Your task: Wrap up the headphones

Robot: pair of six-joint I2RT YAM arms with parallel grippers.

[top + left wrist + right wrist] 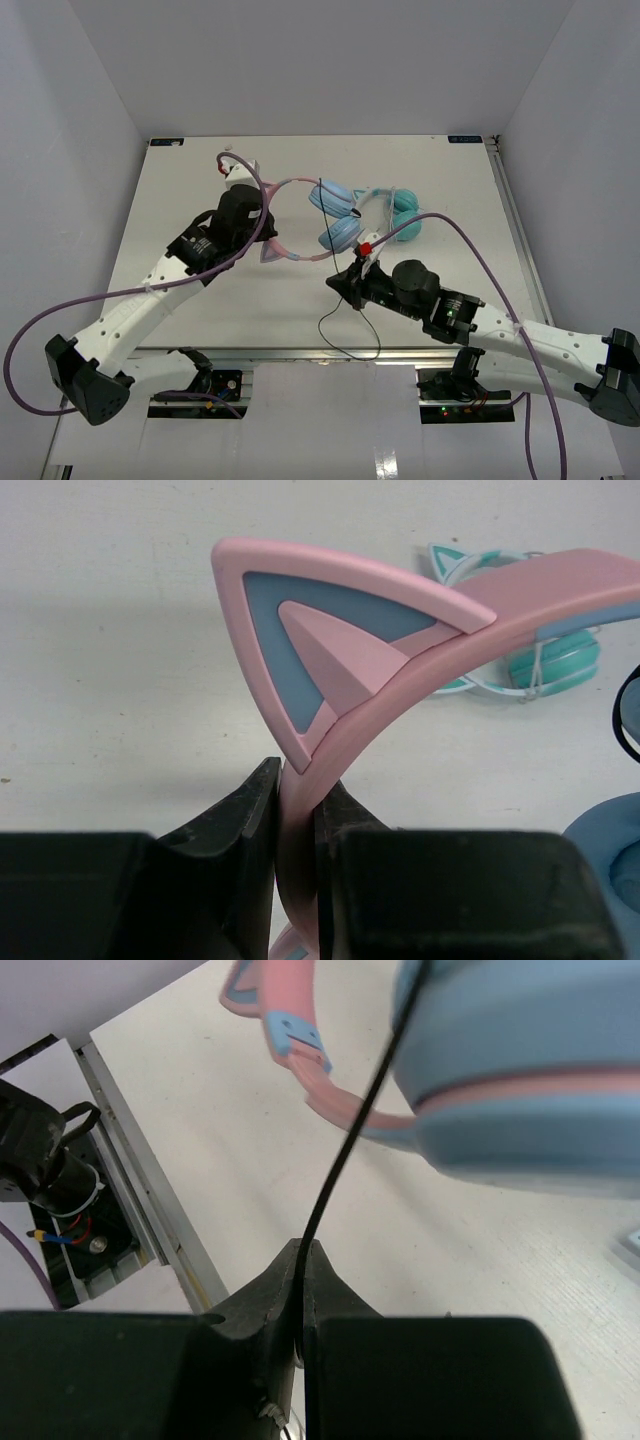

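Looking down from above, my left claw (pixel 262 220) is clamped on the pink band of the headphones (pixel 340 233), which are held up over mid-table (pixel 450 170). The teal-cupped pair (pixel 405 212) sits just beside them, crowding the right. My right claw (pixel 338 282) pinches the black cable (pixel 320 328), whose slack loops toward the near edge. Bare tabletop lies along the far side.

From my left wrist, the fingers (pixel 250 810) squeeze the band just under a cat ear (pixel 340 630), and the teal pair (pixel 555 665) stands well behind.

From my right wrist, the claw (pixel 303 1255) is pressed together on the cable. A blue ear cup (pixel 520 1080) hangs close above, and the table's side rail (pixel 140 1180) is near on the left.
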